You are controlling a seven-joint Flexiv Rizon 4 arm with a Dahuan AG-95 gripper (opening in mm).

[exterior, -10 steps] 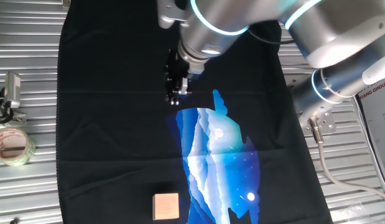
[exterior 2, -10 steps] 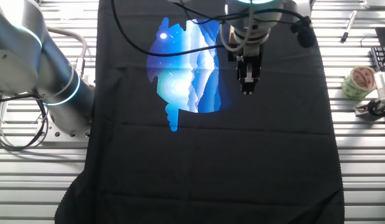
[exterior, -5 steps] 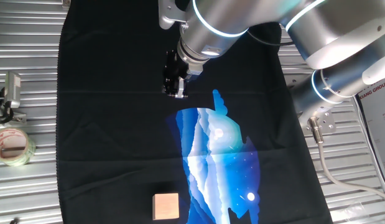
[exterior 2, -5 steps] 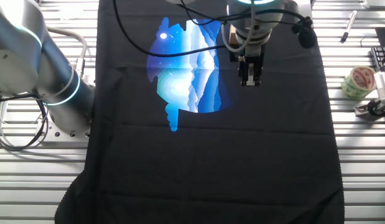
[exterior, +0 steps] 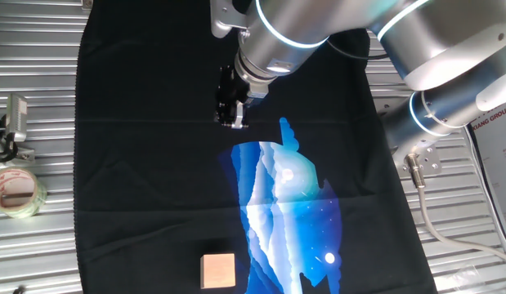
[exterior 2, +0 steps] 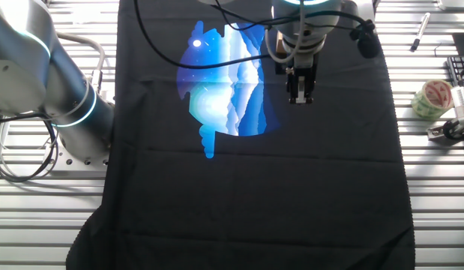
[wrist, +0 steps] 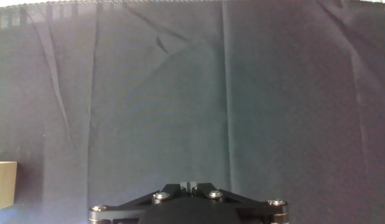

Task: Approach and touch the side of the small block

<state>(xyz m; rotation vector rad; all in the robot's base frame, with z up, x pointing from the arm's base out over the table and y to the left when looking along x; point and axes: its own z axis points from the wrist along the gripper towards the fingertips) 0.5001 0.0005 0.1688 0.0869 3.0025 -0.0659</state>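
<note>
The small block (exterior: 218, 270) is a pale tan wooden cube on the black cloth (exterior: 138, 180), near the front edge in one fixed view. The hand view shows only its corner at the left edge (wrist: 2, 184). It is out of view in the other fixed view. My gripper (exterior: 231, 122) hangs over the cloth far from the block, just above the blue print (exterior: 285, 196). Its jaws are shut and empty, as the hand view (wrist: 189, 185) shows. It also shows in the other fixed view (exterior 2: 300, 97).
A roll of clear tape (exterior: 15, 192) and a metal clip (exterior: 15, 118) lie on the slatted metal table left of the cloth; the tape also shows in the other fixed view (exterior 2: 432, 99). The arm's base (exterior 2: 59, 97) stands beside the cloth.
The gripper has stayed in place over the last second, now shut. It has barely moved in the last half second. The block has not moved.
</note>
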